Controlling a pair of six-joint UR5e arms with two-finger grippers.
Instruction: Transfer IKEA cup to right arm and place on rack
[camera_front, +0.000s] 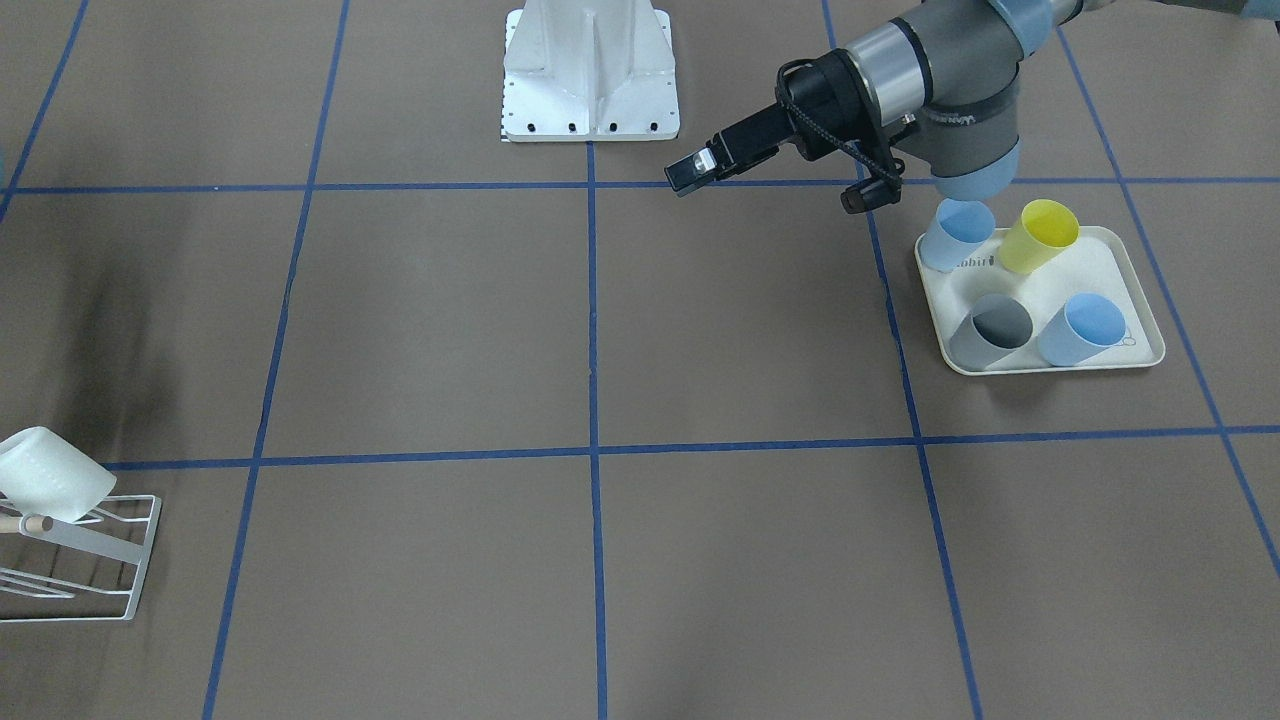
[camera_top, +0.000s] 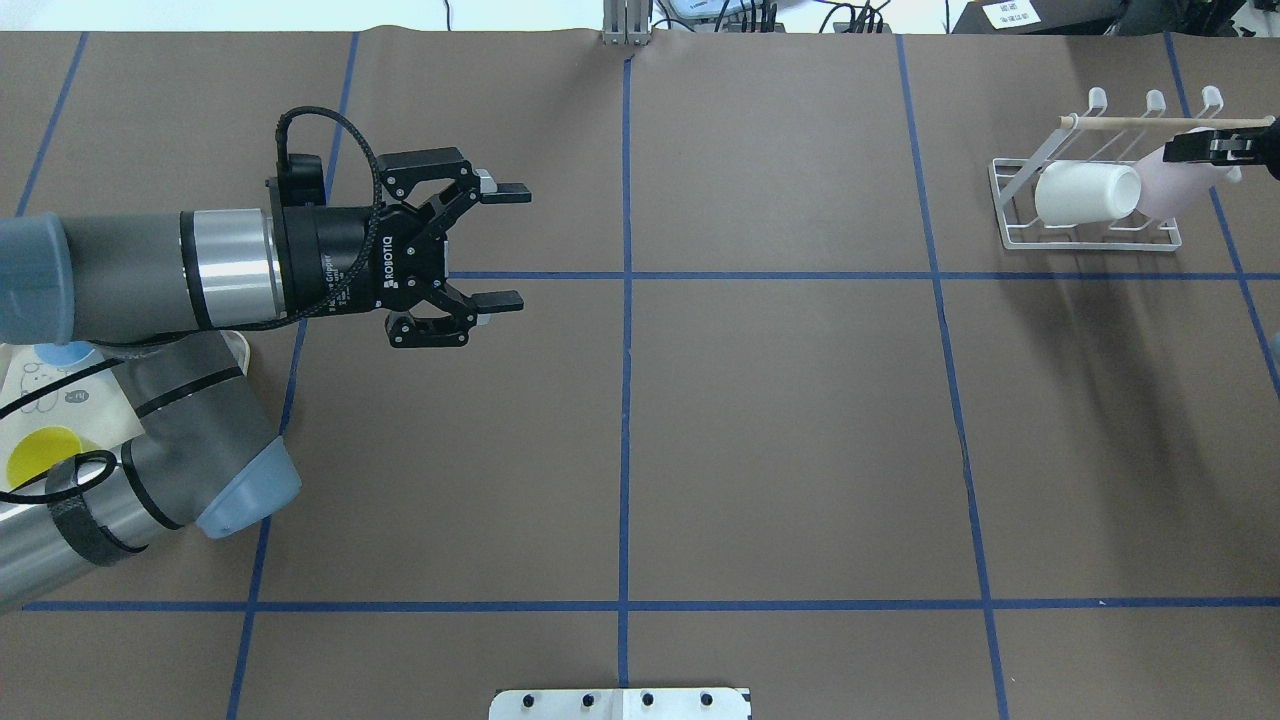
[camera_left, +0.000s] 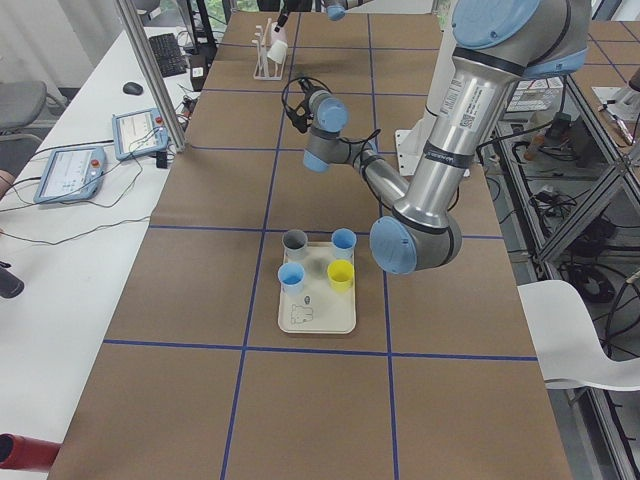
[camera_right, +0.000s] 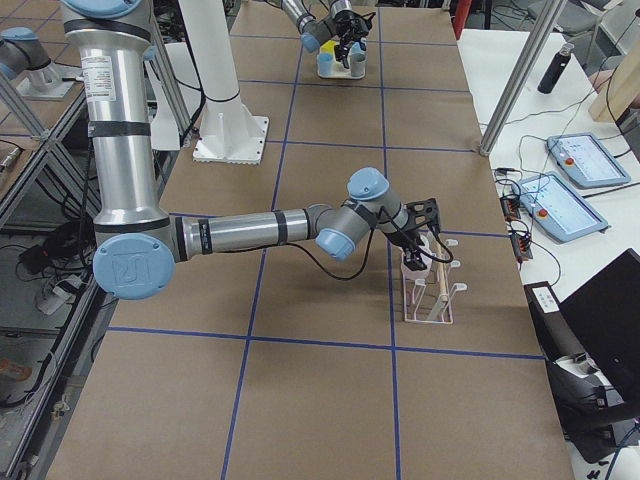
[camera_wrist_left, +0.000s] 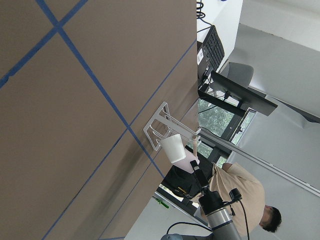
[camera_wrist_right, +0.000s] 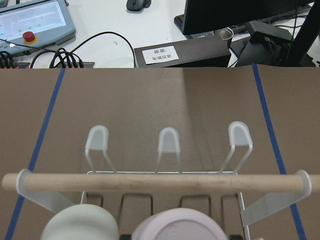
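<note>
**Pink cup at the rack under the right gripper; left gripper spread wide**

We find the pink cup (camera_top: 1178, 190) lying tilted on the rack (camera_wrist_right: 168, 141), which stands at the far right corner of the table (camera_top: 800, 420) in the overhead view. The pink cup is just beside a white cup (camera_top: 1085, 193) that also lies on the rack. We cannot tell whether the two touch. Both cups sit below the wooden dowel (camera_wrist_right: 155, 181) that runs across the top of the rack.

The right gripper (camera_top: 1192, 150) is at the pink cup, with one black finger (camera_top: 1205, 148) lying along the cup's upper side. The other finger is hidden, so we cannot tell whether the grip is clamped on the cup or loose. The right arm (camera_right: 240, 232) stretches low over the table toward the rack.

The left gripper (camera_top: 505, 245) hangs above the left half of the table, well apart from the rack, with its fingers spread wide apart.

A cream tray (camera_front: 1140, 335) lies near the left arm. Four cups stand on it, mouths up: a pale blue cup (camera_front: 955, 238), a yellow cup (camera_front: 1040, 235), a grey cup (camera_front: 992, 330) and a blue cup (camera_front: 1082, 330).
</note>
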